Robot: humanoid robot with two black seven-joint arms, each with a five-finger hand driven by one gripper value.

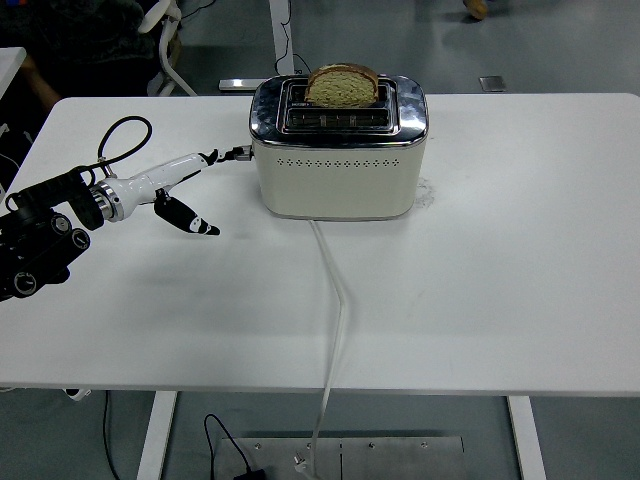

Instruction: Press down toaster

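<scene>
A cream toaster [338,150] with a shiny metal top sits on the white table [500,290], upper middle of the frame, a bit right of centre. One slice of brown bread [342,86] stands in the back slot, its top sticking out above the slots; the front slot looks empty. The toaster's lever [240,153] pokes out of its left end, small and dark with a metal stub. A white cord [335,330] runs from the toaster's front base down the table and over the near edge at the bottom of the frame. The left hand [170,190] comes in from the left edge, mid-height, on a black arm with a looped black cable [118,140] above the wrist. The hand is white with black fingertips. One finger [185,165] is stretched straight out to the right, its tip at the lever, touching it or just short of it, cannot tell which. The thumb [190,217] hangs down and right, apart from that finger, tip above the table surface. So the hand is spread, pointing, holding nothing. Floor, a table leg and a chair base show along the top of the frame, plus a bit of someone's shoe [476,8] at upper right.
</scene>
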